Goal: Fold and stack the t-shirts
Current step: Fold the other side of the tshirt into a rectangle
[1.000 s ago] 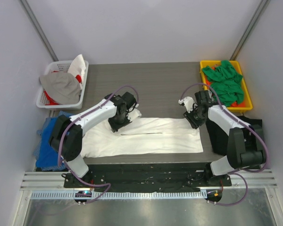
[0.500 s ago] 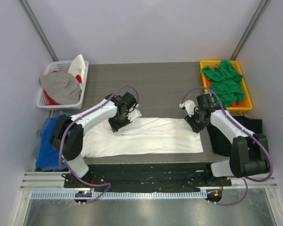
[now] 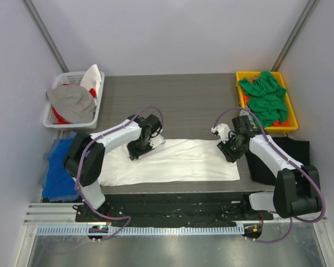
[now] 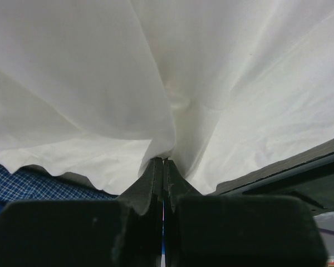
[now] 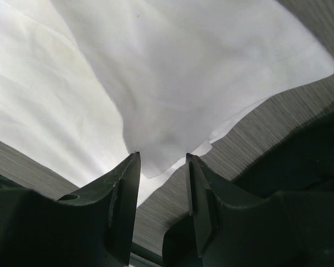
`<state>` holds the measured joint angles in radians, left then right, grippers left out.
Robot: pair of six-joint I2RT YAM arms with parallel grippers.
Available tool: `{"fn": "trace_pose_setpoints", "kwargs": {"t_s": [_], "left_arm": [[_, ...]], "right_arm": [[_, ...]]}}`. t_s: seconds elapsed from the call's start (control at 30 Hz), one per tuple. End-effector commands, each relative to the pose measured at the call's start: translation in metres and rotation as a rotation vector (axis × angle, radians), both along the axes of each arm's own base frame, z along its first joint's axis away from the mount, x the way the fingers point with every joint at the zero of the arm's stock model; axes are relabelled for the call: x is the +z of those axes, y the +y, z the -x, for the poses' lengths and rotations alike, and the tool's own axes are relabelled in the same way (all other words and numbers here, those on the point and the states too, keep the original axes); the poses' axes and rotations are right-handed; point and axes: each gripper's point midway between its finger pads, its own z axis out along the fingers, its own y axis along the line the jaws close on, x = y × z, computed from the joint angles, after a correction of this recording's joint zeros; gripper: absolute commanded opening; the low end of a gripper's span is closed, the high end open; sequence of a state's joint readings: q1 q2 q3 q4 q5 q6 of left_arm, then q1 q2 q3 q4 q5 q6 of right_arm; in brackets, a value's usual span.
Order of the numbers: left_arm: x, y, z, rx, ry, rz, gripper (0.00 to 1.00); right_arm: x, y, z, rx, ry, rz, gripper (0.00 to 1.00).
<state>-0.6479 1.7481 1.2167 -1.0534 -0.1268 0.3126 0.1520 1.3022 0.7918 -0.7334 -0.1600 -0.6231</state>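
Note:
A white t-shirt [image 3: 178,164] lies spread lengthwise across the near half of the dark table [image 3: 189,105]. My left gripper [image 3: 137,150] is at its upper left part. In the left wrist view the left gripper [image 4: 163,161] is shut on a pinched fold of the white t-shirt [image 4: 100,83]. My right gripper [image 3: 229,150] hovers at the shirt's upper right corner. In the right wrist view the right gripper [image 5: 161,157] is open, with the corner of the white t-shirt [image 5: 183,83] lying flat just past the tips. Green t-shirts [image 3: 264,97] are heaped at the back right. A black t-shirt [image 3: 281,161] lies beside the right arm.
The green shirts fill a yellow tray [image 3: 249,74] at the table's back right corner. A white basket [image 3: 72,75] with a grey cloth [image 3: 72,103] stands at the back left. A blue checked cloth [image 3: 54,167] hangs off the left edge.
Both grippers have come slightly toward the near edge. The raised fold along the shirt's middle has flattened out. Neither gripper's jaws have changed.

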Motion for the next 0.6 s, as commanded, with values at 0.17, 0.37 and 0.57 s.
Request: {"fn": "trace_pose_setpoints", "kwargs": {"t_s": [0.17, 0.37, 0.57], "left_arm": [[-0.019, 0.000, -0.005, -0.008, 0.005, -0.039, 0.00], [-0.021, -0.002, -0.005, -0.008, 0.007, -0.033, 0.00], [-0.021, -0.002, -0.004, -0.006, 0.006, -0.029, 0.00]], "right_arm": [[-0.020, 0.007, 0.019, 0.023, 0.047, -0.019, 0.46], [-0.025, 0.005, 0.020, 0.016, 0.047, -0.008, 0.45], [0.005, 0.009, 0.008, 0.006, -0.012, -0.032, 0.45]]}}
